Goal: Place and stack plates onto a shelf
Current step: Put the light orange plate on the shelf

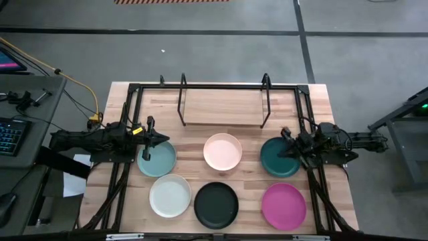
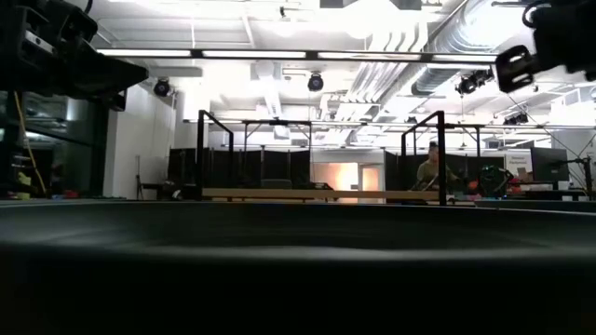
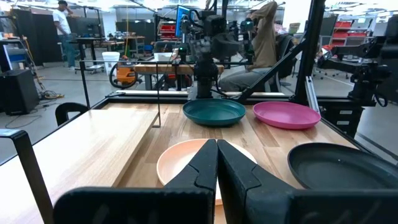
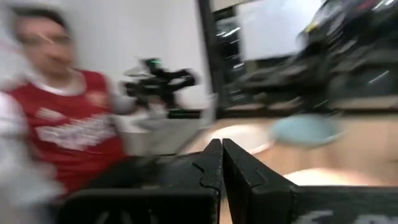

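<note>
1. The left gripper (image 1: pixel 159 139) is hovering at the left of the high view, over the upper edge of the light teal plate (image 1: pixel 158 161), with its fingers (image 3: pixel 202 168) pressed together and holding nothing.
2. The right gripper (image 1: pixel 286 136) is sitting at the right, over the dark teal plate (image 1: pixel 279 158), fingers (image 4: pixel 214 163) likewise pressed together.
3. The pale pink plate (image 1: pixel 223 151) is lying at centre, below the shelf (image 1: pixel 223 106).
4. The white plate (image 1: pixel 170 195), black plate (image 1: pixel 217 204) and magenta plate (image 1: pixel 283 204) are lining the bottom row.

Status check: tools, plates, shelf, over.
Left tool shut, over light teal plate. Right tool shut, over dark teal plate. Shelf bare.
</note>
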Tool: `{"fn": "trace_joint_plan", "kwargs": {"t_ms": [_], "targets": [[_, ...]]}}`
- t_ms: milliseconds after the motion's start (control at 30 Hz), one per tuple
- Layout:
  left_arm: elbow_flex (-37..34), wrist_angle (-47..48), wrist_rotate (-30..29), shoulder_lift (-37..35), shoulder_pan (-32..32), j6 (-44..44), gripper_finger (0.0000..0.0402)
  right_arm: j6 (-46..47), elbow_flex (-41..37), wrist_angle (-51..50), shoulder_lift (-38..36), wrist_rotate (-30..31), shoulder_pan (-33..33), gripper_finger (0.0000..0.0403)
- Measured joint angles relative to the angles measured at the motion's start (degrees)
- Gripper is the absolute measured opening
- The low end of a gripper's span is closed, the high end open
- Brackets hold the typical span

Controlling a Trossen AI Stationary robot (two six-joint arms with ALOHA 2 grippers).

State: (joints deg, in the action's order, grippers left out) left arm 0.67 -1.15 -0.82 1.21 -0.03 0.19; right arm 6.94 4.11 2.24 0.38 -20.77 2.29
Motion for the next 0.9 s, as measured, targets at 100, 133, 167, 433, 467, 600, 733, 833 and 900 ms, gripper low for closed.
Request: {"fn": "trace_joint_plan", "kwargs": {"t_ms": [100, 133, 167, 433, 467, 600, 733, 833, 900], "targets": [[-0.02, 0.0, -0.02, 0.0, 0.0, 0.0, 0.0001, -4.81, 0.01, 0.15, 0.0, 6.55, -0.01, 0.0], [-0.02, 0.0, -0.01, 0.0, 0.0, 0.01, 0.0001, -5.49, 0.01, 0.15, 0.0, 8.33, -0.01, 0.0], [-0.01, 0.01, -0.01, 0.01, 0.0, 0.01, 0.0001, -5.8, 0.01, 0.15, 0.0, 9.98, -0.01, 0.0], [0.0, 0.04, -2.37, 0.0, 0.0, 13.47, 0.0001, -10.89, 0.01, 4.49, 0.02, 17.65, -0.01, 0.0], [0.0, 0.01, -2.71, 0.01, 0.0, 15.64, 0.0001, -10.87, 0.01, 5.13, 0.02, 17.61, -0.01, 0.0], [0.0, 0.02, -2.92, 0.02, 0.02, 17.9, 0.0001, -9.95, 0.01, 7.11, 0.02, 17.63, -0.01, 0.0], [0.0, -0.35, -2.87, 0.02, 0.02, 17.49, 0.0001, -9.88, 0.01, 8.69, 0.02, 17.61, -0.01, 0.0], [-0.02, -0.87, -2.68, 0.02, -0.04, 11.79, 0.0001, -7.83, 0.01, 10.44, 0.02, 17.59, -0.01, 0.0], [-0.02, -2.4, -2.64, 0.02, -0.04, 5.89, 0.0001, -5.8, 0.01, 11.27, 0.02, 18.04, -0.01, 0.0]]}}
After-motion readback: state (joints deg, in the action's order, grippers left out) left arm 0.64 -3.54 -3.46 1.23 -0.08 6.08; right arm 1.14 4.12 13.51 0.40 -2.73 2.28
